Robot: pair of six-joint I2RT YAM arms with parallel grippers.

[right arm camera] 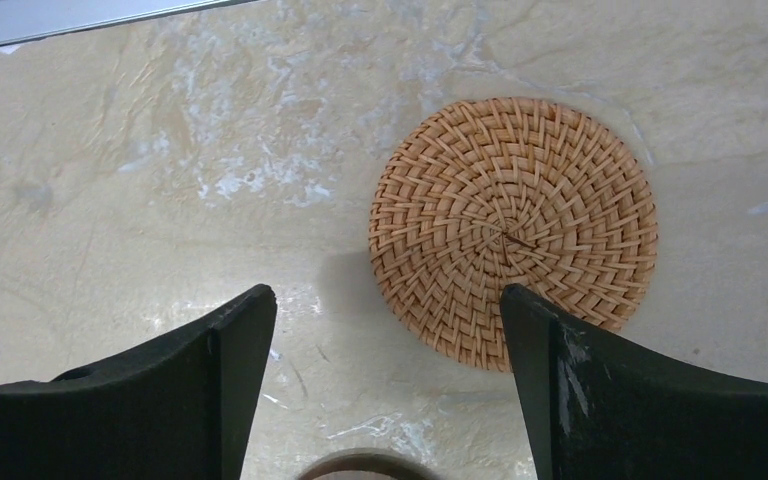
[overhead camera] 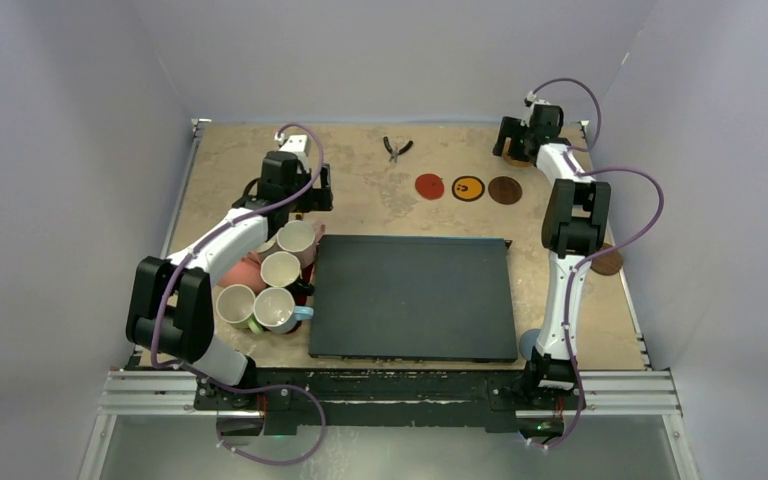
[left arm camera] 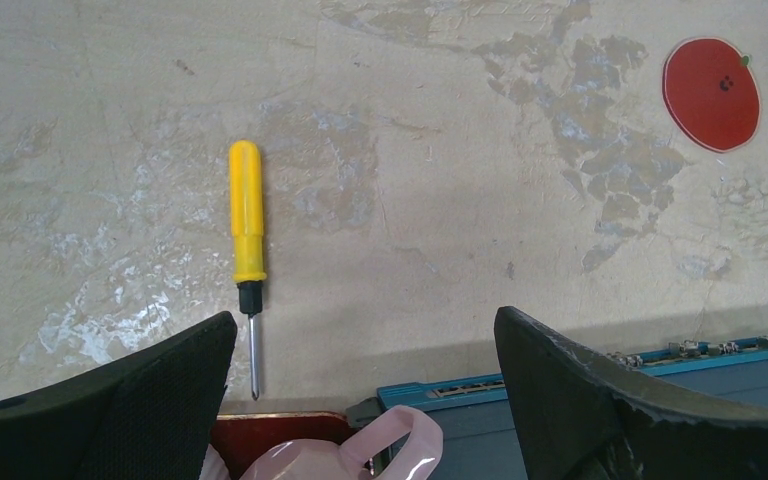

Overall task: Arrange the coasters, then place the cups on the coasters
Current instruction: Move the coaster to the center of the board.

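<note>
Three coasters lie in a row at the back: red (overhead camera: 428,186), yellow with black marks (overhead camera: 468,187) and dark brown (overhead camera: 505,190). A tan woven coaster (right arm camera: 513,230) lies flat just past my right gripper (right arm camera: 388,295), which hangs open and empty above the table; its right finger overlaps the coaster's near rim in view. A brown wood coaster (overhead camera: 608,262) and a grey-blue one (overhead camera: 527,343) lie on the right side. Several cups (overhead camera: 280,270) cluster on the left. My left gripper (left arm camera: 365,330) stands open above a pale pink cup's handle (left arm camera: 400,445), holding nothing.
A large dark flat case fills the table's centre. A yellow screwdriver (left arm camera: 247,225) lies beyond the left gripper, and pliers (overhead camera: 396,148) rest at the back. A red tray (left arm camera: 280,440) sits under the cups. Walls close in on both sides.
</note>
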